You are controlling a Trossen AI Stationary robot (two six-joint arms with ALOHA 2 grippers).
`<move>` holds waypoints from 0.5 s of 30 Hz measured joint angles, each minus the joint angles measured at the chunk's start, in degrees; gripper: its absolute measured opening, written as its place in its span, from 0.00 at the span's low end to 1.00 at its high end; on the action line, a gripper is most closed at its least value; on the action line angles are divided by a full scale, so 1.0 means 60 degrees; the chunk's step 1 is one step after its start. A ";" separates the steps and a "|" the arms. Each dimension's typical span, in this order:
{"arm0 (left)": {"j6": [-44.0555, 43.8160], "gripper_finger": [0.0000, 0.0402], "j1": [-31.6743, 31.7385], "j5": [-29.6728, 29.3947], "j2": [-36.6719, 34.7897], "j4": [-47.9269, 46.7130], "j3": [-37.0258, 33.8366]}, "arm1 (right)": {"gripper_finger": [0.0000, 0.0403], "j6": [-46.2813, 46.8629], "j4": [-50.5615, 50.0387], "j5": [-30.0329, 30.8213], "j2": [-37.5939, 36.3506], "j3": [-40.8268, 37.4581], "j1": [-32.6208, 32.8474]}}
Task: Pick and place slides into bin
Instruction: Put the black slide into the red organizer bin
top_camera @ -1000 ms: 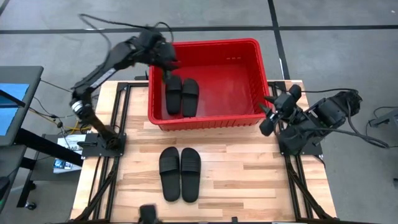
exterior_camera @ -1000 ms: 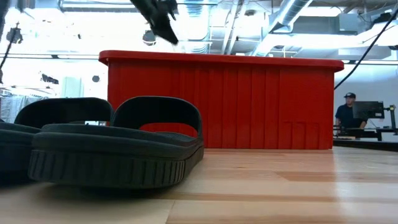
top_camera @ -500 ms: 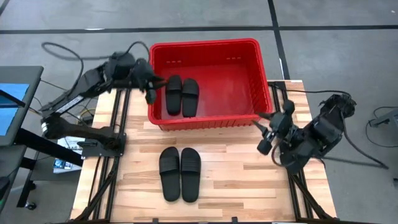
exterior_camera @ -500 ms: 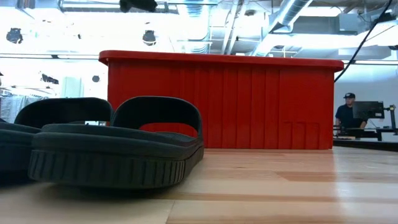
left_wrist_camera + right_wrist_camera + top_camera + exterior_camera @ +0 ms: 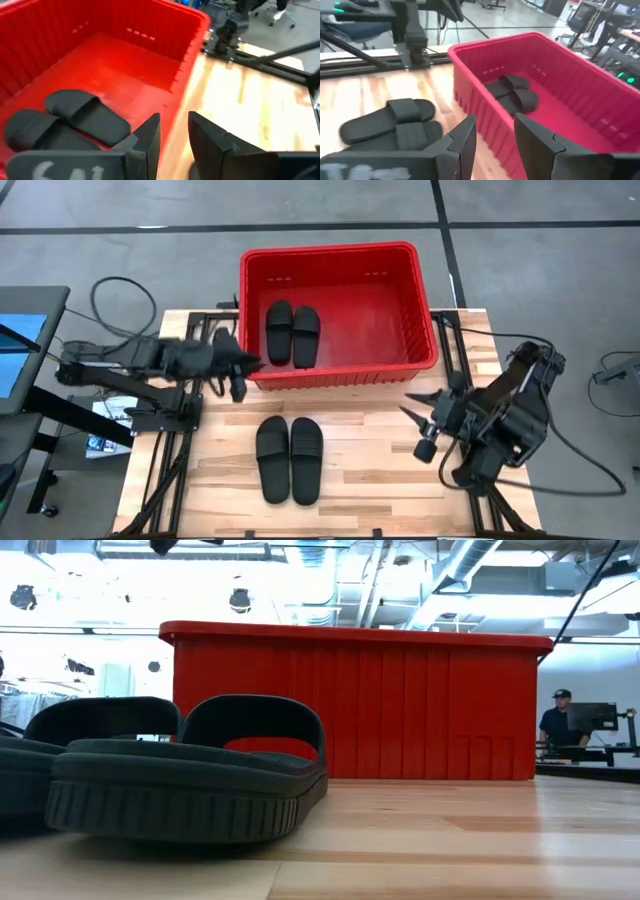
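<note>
The red bin (image 5: 338, 255) stands at the table's far middle. Two black slides (image 5: 292, 334) lie side by side on their soles on its floor at the left; they also show in the left wrist view (image 5: 75, 117) and the right wrist view (image 5: 515, 95). Two more slides (image 5: 289, 460) lie side by side on the table in front of the bin, large in the low view (image 5: 190, 770). My left gripper (image 5: 242, 376) is open and empty just outside the bin's near left corner. My right gripper (image 5: 420, 428) is open and empty over the table's right side, right of the table pair.
The bin's right half (image 5: 385, 315) holds nothing. Bare wood lies right of the table slides (image 5: 370, 470). Black frame rails run along the table's left (image 5: 180, 450) and right (image 5: 480, 490) sides. A person (image 5: 560, 725) sits at a screen far behind the table.
My left gripper has drawn back from above the slides in the bin, toward the table's left and near edge, and now stands outside the bin's near left corner. My right gripper has gone from beside the bin's near right corner toward the near edge. The slides have not moved.
</note>
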 joint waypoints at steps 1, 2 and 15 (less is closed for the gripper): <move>-0.0140 0.22 -0.0408 -0.0312 0.0012 -0.0008 -0.0084 | 0.30 0.0209 0.0017 0.0020 0.0080 0.0000 0.0101; -0.0277 0.22 -0.0780 -0.0572 0.0034 0.0020 -0.0153 | 0.30 0.0450 0.0034 0.0085 0.0163 0.0000 0.0191; -0.0867 0.22 -0.3606 -0.1591 0.0047 -0.0413 -0.0340 | 0.30 0.2979 0.1215 0.0571 0.1828 0.0004 0.0673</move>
